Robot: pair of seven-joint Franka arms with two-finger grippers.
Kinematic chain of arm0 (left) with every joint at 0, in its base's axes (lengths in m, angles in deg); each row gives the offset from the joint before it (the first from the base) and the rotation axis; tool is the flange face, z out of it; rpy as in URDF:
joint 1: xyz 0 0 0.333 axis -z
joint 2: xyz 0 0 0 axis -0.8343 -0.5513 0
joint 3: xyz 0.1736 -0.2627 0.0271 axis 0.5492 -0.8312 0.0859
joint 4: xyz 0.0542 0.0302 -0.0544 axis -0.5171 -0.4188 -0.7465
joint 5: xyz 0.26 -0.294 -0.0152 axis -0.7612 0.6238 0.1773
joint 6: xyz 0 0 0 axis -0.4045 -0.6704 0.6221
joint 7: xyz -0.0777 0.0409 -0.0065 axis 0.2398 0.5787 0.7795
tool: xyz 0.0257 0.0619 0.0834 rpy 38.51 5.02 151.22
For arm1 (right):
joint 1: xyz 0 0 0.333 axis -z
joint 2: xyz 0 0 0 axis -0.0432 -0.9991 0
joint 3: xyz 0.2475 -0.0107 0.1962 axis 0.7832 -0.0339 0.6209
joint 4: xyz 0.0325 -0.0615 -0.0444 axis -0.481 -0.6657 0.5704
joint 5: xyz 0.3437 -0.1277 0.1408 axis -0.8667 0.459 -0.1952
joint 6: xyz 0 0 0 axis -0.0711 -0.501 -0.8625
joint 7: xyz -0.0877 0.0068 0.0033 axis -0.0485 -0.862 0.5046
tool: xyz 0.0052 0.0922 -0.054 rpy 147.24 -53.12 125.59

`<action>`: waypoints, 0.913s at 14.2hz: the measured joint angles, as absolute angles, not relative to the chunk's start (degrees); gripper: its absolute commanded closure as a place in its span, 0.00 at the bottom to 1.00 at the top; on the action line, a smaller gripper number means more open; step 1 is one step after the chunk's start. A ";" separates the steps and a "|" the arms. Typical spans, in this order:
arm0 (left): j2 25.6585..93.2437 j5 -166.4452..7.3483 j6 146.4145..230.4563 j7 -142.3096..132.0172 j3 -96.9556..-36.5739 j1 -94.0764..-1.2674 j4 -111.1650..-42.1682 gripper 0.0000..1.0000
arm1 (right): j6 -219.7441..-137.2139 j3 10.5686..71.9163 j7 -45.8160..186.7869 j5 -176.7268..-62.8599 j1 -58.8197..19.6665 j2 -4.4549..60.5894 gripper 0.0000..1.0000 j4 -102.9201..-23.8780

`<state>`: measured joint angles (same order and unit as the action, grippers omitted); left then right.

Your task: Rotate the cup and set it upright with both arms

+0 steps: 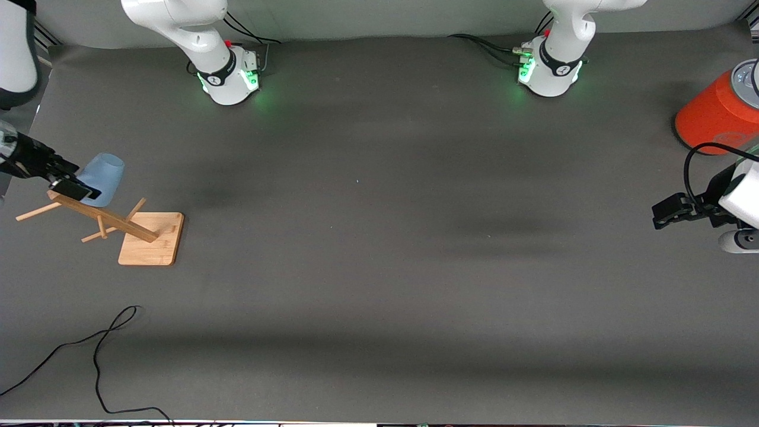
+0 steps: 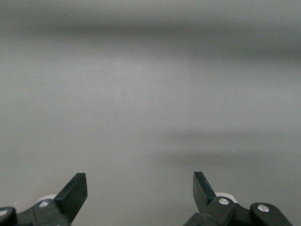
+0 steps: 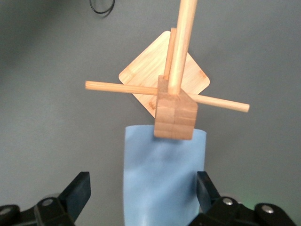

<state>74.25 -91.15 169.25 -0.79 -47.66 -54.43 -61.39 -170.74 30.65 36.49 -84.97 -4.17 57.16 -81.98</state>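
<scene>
Front view: unmarked cup [image 1: 104,178] on wooden rack [image 1: 118,222].

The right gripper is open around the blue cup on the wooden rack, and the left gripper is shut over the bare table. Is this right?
Not fully. The left gripper is open, not shut, as the left wrist view shows. The right gripper is indeed open around the blue cup on the wooden rack.

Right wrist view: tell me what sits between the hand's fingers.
The cup, hung on the wooden rack, fills the gap between the right hand's open fingers.
</scene>
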 measured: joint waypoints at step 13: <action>74.23 -91.15 169.25 -0.79 -47.65 -54.43 -61.39 0.00 | -171.54 30.65 36.33 -84.97 -4.19 57.87 0.62 -84.31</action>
